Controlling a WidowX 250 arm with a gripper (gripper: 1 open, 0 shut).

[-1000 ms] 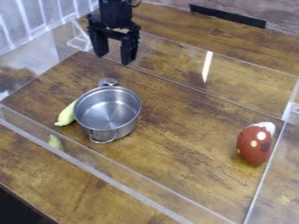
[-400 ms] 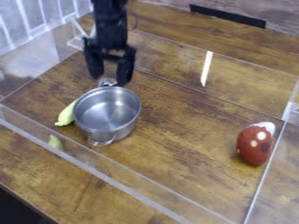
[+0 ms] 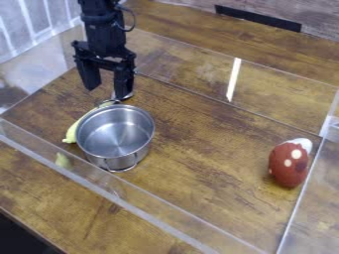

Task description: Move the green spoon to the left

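Green spoon [image 3: 69, 133] (mostly hidden behind the pot [image 3: 114, 136]) lies below-left of the released hand [image 3: 105, 84].

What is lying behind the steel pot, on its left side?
A yellow-green tip of the green spoon sticks out at the left edge of the pot. The pot covers the rest of it, so its metal bowl cannot be seen.

The green spoon [image 3: 67, 134] lies flat, only its yellow-green handle end showing, the rest hidden.
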